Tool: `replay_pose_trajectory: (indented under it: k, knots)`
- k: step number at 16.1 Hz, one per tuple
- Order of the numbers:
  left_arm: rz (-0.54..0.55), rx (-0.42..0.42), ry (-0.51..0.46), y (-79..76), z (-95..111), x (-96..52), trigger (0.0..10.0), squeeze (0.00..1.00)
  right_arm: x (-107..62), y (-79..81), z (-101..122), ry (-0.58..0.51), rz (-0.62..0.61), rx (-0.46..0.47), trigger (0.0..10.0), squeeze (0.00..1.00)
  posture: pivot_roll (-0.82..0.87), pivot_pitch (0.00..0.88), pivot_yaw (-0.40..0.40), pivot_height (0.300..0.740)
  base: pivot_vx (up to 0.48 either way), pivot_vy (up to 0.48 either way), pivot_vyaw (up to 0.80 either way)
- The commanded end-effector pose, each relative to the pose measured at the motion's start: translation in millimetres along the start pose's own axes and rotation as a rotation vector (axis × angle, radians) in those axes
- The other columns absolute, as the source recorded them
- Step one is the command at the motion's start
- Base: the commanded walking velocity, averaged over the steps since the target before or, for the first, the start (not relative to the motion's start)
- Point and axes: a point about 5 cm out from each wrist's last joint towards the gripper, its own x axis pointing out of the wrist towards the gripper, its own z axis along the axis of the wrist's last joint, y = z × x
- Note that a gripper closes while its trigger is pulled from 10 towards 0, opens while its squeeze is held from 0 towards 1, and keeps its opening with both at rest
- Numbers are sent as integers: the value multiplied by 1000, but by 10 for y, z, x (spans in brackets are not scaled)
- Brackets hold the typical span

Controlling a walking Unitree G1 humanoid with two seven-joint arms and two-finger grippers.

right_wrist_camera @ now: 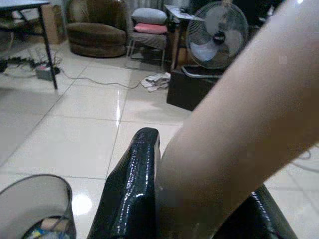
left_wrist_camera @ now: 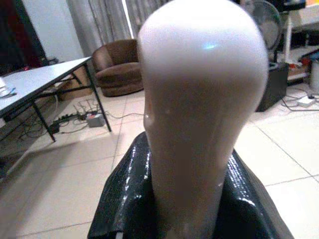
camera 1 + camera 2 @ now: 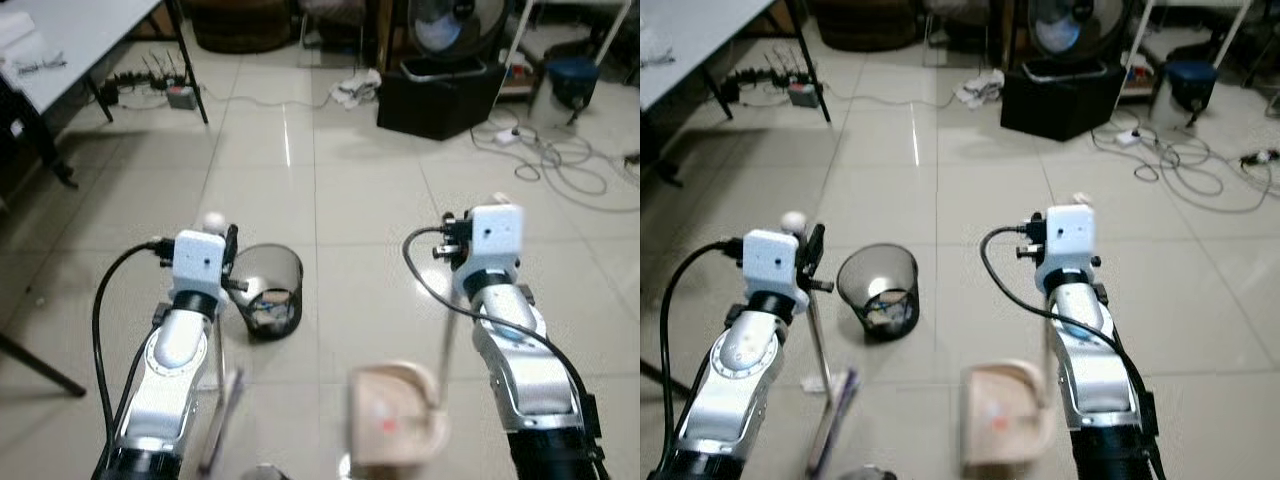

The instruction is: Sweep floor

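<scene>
Pale glossy floor tiles ran under everything, with a black mesh wastebasket standing between the two arms. Left gripper was clamped on the rounded pale top of the broom handle, its black fingers pressed against both sides; the broom hung left of the wastebasket, bristles off the tiles. Right gripper was closed around the beige dustpan handle; the dustpan hung above the floor right of the wastebasket, nearer the robot. Beyond the wastebasket: black box with a fan, loose cables, grey table at far left.
</scene>
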Motion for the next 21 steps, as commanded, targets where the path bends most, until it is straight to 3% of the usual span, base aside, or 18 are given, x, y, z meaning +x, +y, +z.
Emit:
replay_pose_trajectory:
  k: [1, 8, 16, 21]
  knots:
    - [63, 64, -71, 160, 151, 42, 10000, 0, 4, 149, 64, -24, 63, 26, 10000, 0, -36, 49, 53, 740, 390, 0, 800]
    - [69, 60, -55, 184, 143, 37, 10000, 0, -17, 126, 18, -15, 46, 34, 10000, 0, -36, 53, 60, 740, 417, 0, 754]
    - [63, 67, -42, 198, 129, 37, 10000, 0, -74, 156, -113, 38, 59, 86, 10000, 0, -33, 55, 76, 740, 413, 0, 0]
    - [51, 84, 2, 185, 3, 84, 10000, 0, -123, 174, -178, 49, 50, 89, 10000, 0, -36, 76, 89, 740, 107, 0, 0]
